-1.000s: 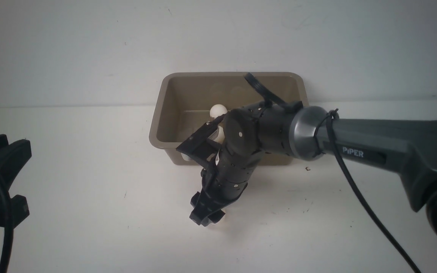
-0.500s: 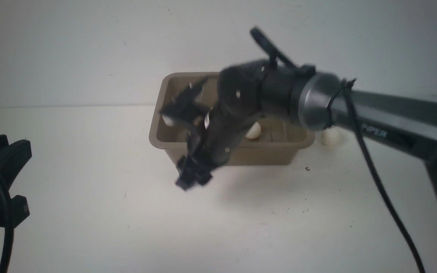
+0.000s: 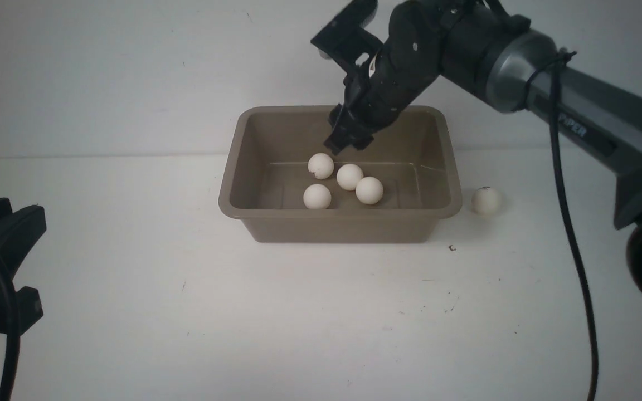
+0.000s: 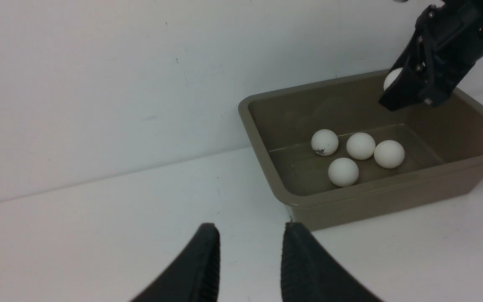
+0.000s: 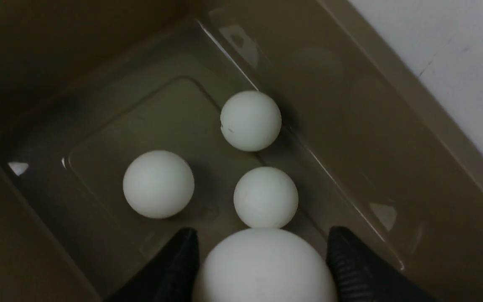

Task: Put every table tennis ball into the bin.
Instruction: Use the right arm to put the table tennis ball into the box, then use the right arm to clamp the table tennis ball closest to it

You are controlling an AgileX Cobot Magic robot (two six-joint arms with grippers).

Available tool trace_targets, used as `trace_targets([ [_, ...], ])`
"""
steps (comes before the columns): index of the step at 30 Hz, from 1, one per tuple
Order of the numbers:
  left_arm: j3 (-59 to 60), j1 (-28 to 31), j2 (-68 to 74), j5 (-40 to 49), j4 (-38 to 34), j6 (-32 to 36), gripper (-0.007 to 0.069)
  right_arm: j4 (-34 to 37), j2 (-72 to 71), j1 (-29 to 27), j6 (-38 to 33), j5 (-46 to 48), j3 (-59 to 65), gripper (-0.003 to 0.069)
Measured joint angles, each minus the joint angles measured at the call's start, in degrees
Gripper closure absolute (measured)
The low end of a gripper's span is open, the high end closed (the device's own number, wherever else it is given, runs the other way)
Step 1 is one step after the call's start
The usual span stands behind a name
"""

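Bin (image 3: 276,139) sat mid-frame in my front view with four balls (image 3: 350,177) inside; a fifth ball (image 3: 486,200) lay on the table (image 3: 298,312) just right of it. Upper centre, my right gripper (image 3: 346,142) pinched a sixth ball (image 5: 264,268) above the bin; my left gripper (image 4: 250,260) stood narrowly parted, empty.

Your taupe rectangular plastic bin (image 3: 343,229) sits on the white counter (image 3: 187,306), toward the back, close before the pale wall (image 3: 131,67). In it you have four small white plastic table tennis balls (image 3: 350,176) clustered near the middle of its floor: three in a close slanting row from back-left to front-right, and the fourth ball (image 3: 317,196) before that row, on the left. A fifth ball (image 3: 486,200) lies on the counter just right of the bin. Your black right tool (image 3: 348,142) hangs above the bin's rear half with a sixth ball (image 5: 262,264) between its fingers. Your black left tool (image 4: 250,228) is over the counter, left of the bin and nearer you, well apart from it.
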Motion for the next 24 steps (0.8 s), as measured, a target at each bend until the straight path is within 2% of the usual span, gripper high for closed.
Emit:
trace_targets([
  [4, 0.00, 0.00, 0.00, 0.00, 0.00, 0.00, 0.0429, 0.00, 1.57, -0.24, 0.06, -0.28, 0.00, 0.0266],
  [9, 0.00, 0.00, 0.00, 0.07, 0.00, 0.00, 0.0429, 0.00, 2.53, -0.30, 1.04, -0.46, 0.00, 0.0106],
  [12, 0.00, 0.00, 0.00, 0.07, 0.00, 0.00, 0.0429, 0.00, 2.51, -0.30, 1.27, -0.27, 0.00, 0.0070],
  [18, 0.00, 0.00, 0.00, 0.09, 0.00, 0.00, 0.0429, -4.08, -4.48, -1.19, -1.36, 3.33, 0.05, 0.0085],
  [21, 0.00, 0.00, 0.00, 0.14, 0.00, 0.00, 0.0429, -3.20, -11.11, -4.43, -2.06, 3.97, -0.06, 0.0097],
  [24, 0.00, 0.00, 0.00, 0.28, 0.00, 0.00, 0.0429, 0.92, -15.83, -10.98, -2.59, 4.17, -0.40, 0.0100],
])
